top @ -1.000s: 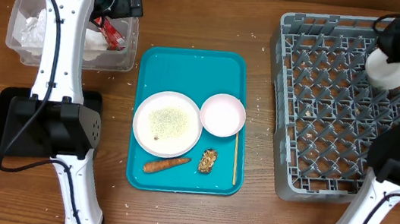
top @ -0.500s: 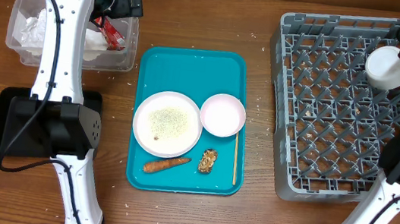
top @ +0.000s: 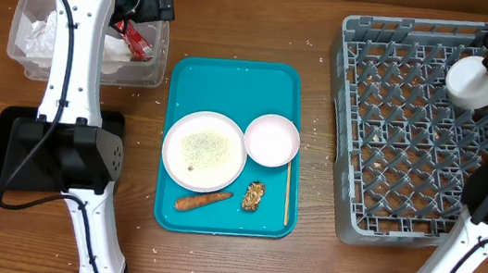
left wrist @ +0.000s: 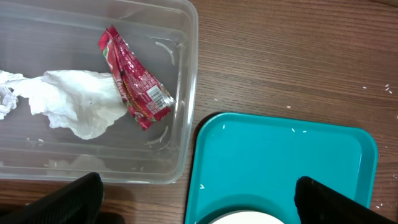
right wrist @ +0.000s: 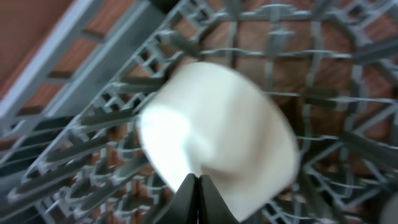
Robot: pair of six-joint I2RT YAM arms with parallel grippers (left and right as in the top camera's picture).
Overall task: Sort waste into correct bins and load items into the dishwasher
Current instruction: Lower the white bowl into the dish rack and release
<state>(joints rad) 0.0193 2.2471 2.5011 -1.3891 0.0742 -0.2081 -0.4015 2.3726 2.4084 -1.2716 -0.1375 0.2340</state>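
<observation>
**Cup at the rack, not held**

The dish-loading step is judged to be in hand. A small white cylindrical cup [top: 468, 82] rests at the far right corner of the large square grey plastic lattice rack [top: 402, 137]. The right end effector [right wrist: 198, 186] is seen closed tight, its tips holding nothing. The cup is tilted and blurred just ahead of them, and whether it touches the pegs cannot be told.

The next move is judged to call for the cup to be nudged into place or gripped anew.

The left end effector [left wrist: 199, 202] is spread wide and holds nothing. It is placed above the right side of the clear plastic rectangular tub [left wrist: 186, 93], where a red-and-white crinkled wrapper [left wrist: 134, 78] lies. A large round white plate [top: 175, 128] and a smaller round white bowl [top: 271, 140] lie on the teal serving tray [top: 232, 84], well apart from both end effectors.
</observation>
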